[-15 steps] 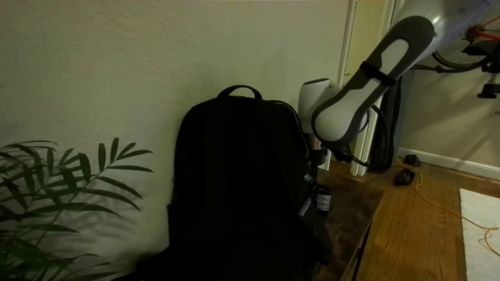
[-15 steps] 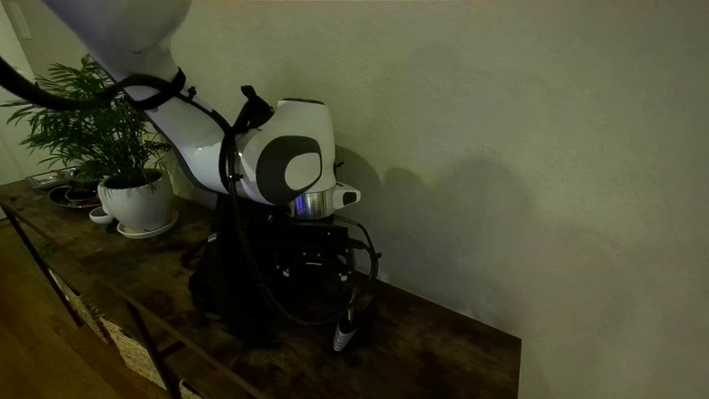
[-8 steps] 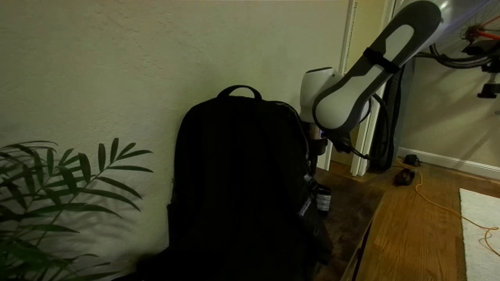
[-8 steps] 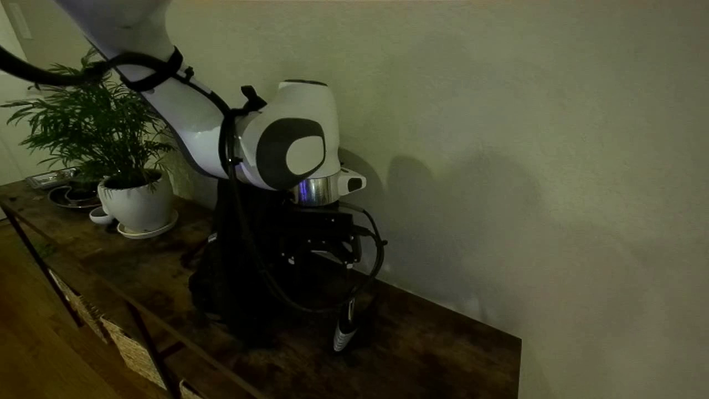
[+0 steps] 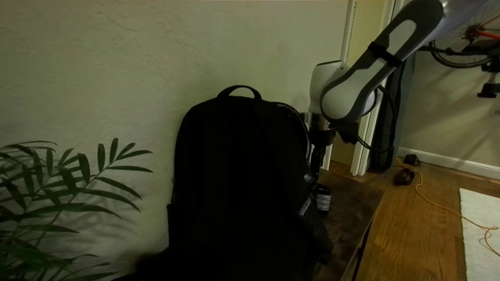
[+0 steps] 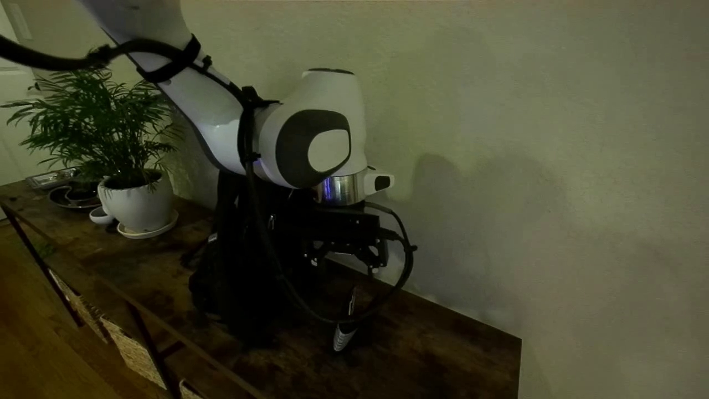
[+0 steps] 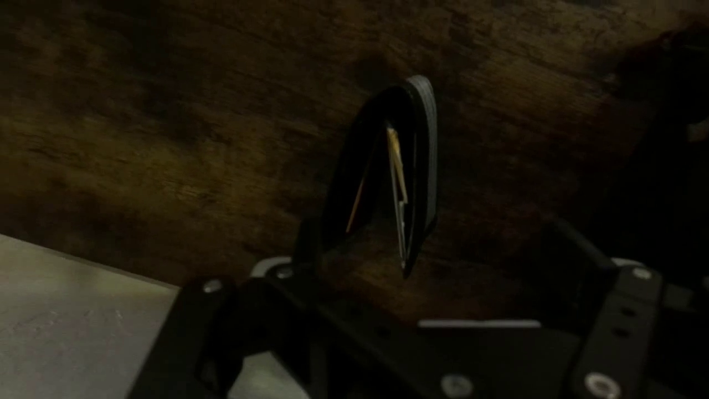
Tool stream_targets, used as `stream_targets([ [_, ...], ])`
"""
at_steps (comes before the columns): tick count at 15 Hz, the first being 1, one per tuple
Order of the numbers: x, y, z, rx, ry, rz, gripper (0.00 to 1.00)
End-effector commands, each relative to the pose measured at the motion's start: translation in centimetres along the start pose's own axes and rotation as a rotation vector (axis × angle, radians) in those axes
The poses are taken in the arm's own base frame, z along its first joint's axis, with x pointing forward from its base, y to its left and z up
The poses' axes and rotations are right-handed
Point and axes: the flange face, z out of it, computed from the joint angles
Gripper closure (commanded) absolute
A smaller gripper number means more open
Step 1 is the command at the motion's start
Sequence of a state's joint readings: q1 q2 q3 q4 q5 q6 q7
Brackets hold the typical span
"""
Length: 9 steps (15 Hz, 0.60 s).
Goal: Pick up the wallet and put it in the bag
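Note:
The wallet [image 7: 425, 149] is dark with a grey ribbed strip and stands on edge on the brown table, folded in a narrow V with cards or papers inside. It also shows in both exterior views [image 5: 323, 200] [image 6: 344, 336]. My gripper [image 7: 443, 244] is open and empty above the wallet, fingers pointing down and apart from it; an exterior view [image 6: 344, 267] shows it raised over the table. The bag is a black backpack [image 5: 238, 175] standing upright against the wall, beside the gripper; the arm partly hides it in an exterior view [image 6: 230, 282]. Its opening cannot be made out.
A potted plant [image 6: 138, 205] stands on the same table [image 6: 432, 354] beyond the bag, with small dishes [image 6: 75, 197] near it. The wall [image 6: 526, 194] runs along the table's back edge. A cable loop hangs from the wrist beside the gripper.
My gripper has risen away from the table, then shifted sideways, away from the bag. The wallet and the bag have stayed in place.

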State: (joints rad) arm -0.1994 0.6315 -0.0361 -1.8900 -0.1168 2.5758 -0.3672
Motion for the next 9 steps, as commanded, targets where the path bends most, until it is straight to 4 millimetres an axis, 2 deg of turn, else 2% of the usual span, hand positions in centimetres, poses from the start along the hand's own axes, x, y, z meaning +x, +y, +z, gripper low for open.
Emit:
stream_targets([
  [1, -1.4, 1.3, 0.8, 0.032, -0.01, 0.07, 0.0],
  [9, -2.1, 2.1, 4.0, 0.103, -0.031, 0.145, 0.0],
])
